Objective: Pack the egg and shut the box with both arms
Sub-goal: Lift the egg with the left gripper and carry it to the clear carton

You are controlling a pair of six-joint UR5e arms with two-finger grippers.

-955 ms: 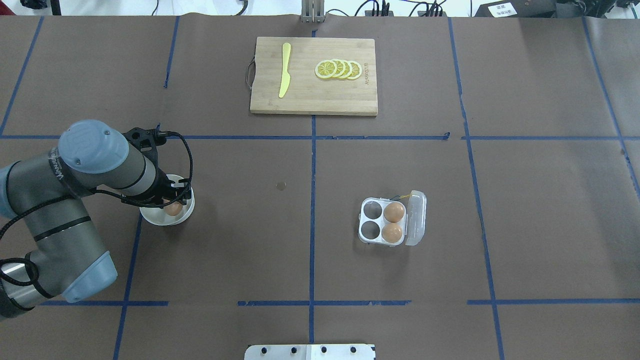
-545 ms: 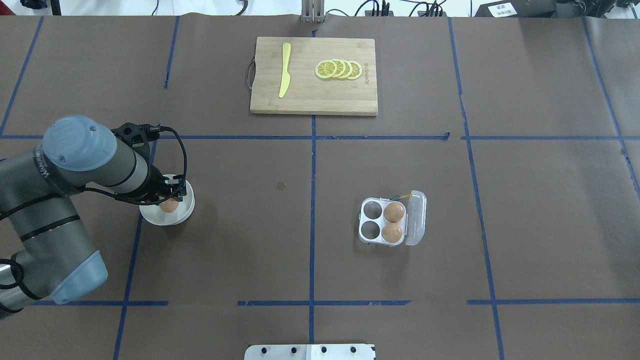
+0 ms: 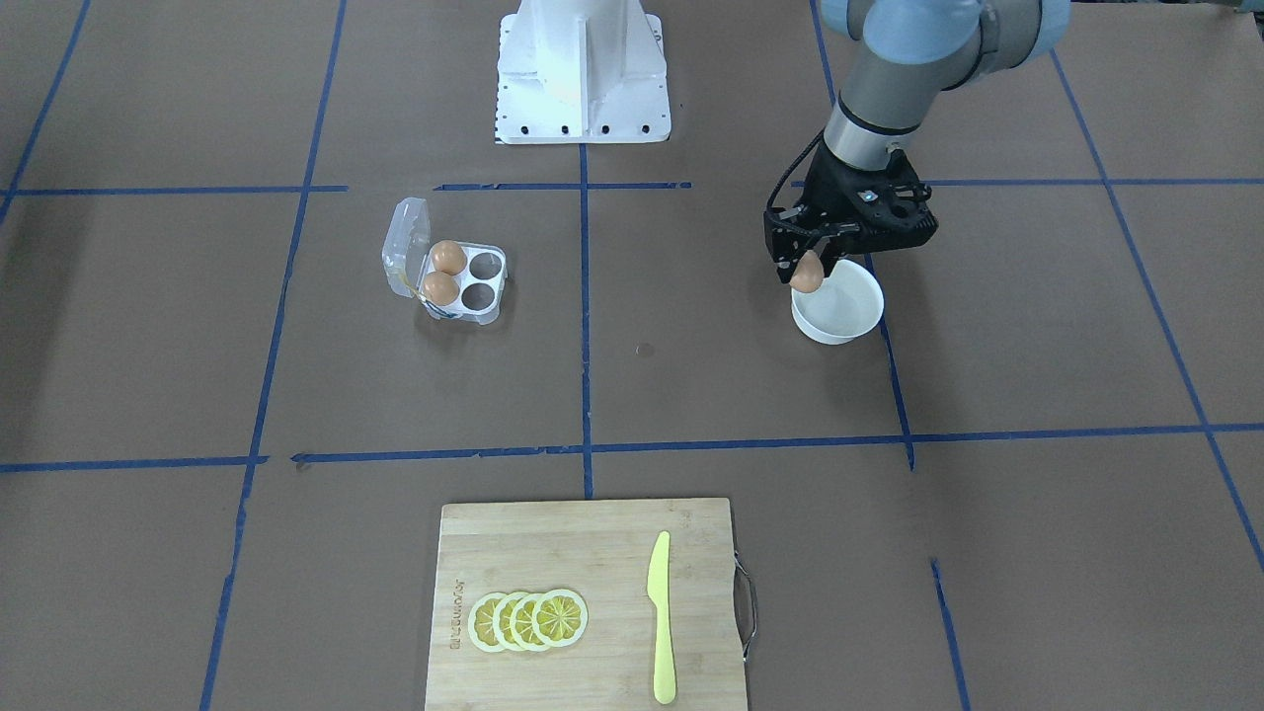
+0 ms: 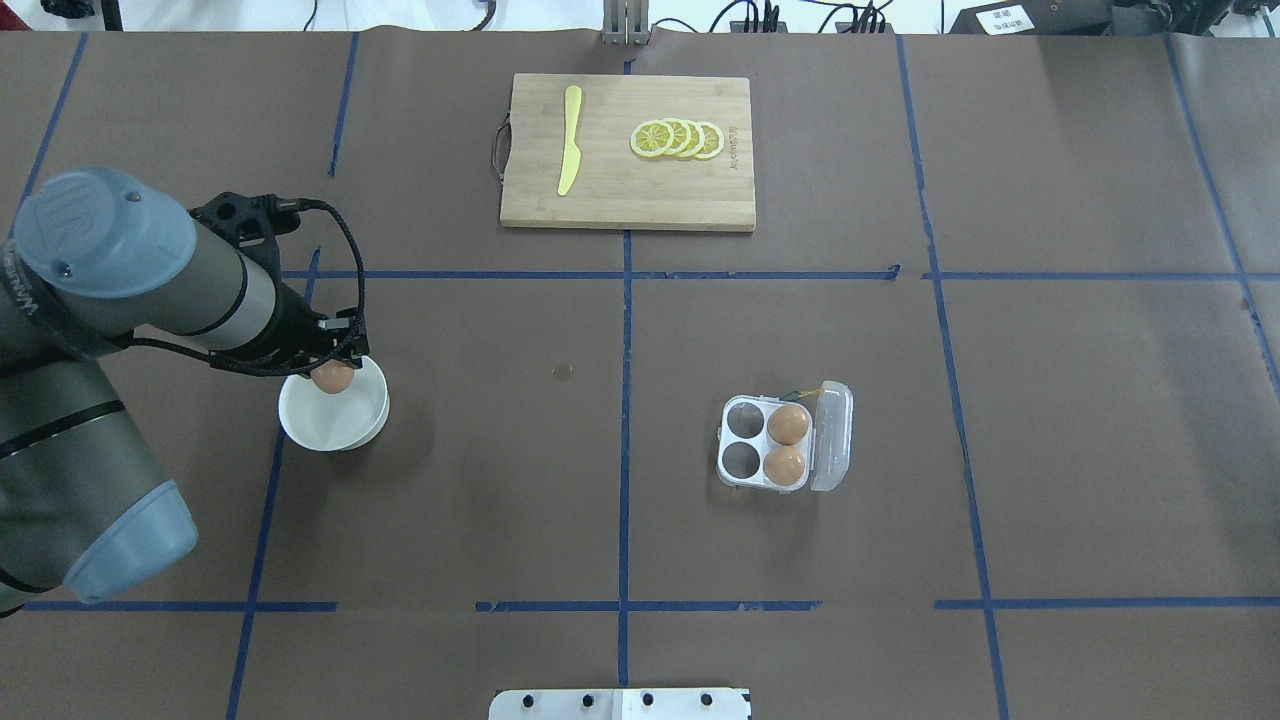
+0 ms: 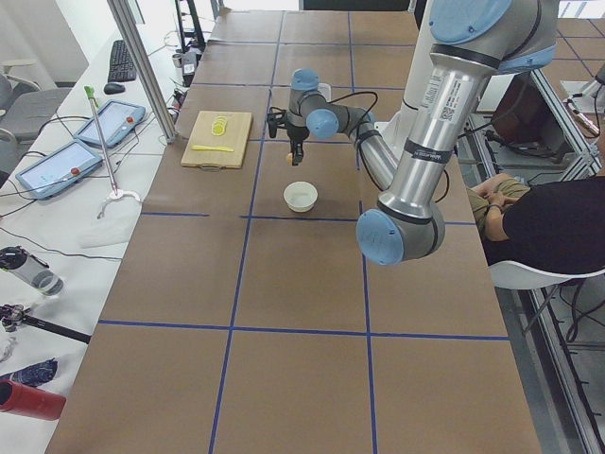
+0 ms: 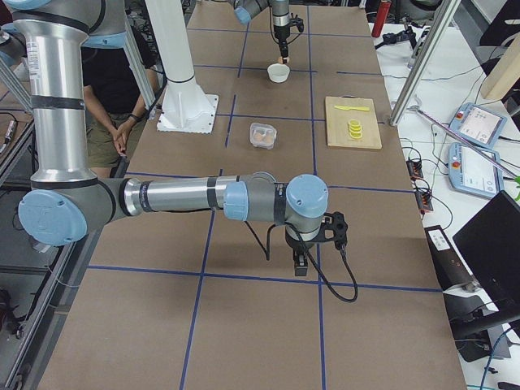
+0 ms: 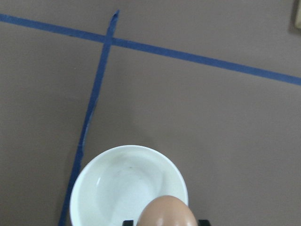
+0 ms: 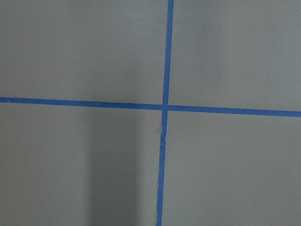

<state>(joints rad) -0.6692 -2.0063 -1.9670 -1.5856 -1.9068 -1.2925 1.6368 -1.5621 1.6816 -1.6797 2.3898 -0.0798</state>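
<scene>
In the overhead view the left gripper (image 4: 334, 372), clamped on the egg (image 4: 333, 379), hangs over the white bowl (image 4: 335, 422) at mid-left, the open box (image 4: 832, 436) well apart to its right, empty cells (image 4: 742, 420) facing it; whether the right gripper (image 6: 298, 265), out of this view, is open cannot be told.

The egg (image 3: 807, 272), small and orange-brown, is pinched between the fingers (image 3: 782, 247) of the left arm (image 4: 130, 270) and held up off the worktop (image 4: 560, 500). The box (image 4: 775, 443), a clear four-cell carton, sits on the worktop well apart from those fingers. Its hinged lid (image 4: 832, 435) stands open on the side farther from them, with two more eggs (image 4: 788, 424) in the cells next to the lid and the two cells nearer the fingers empty.
</scene>
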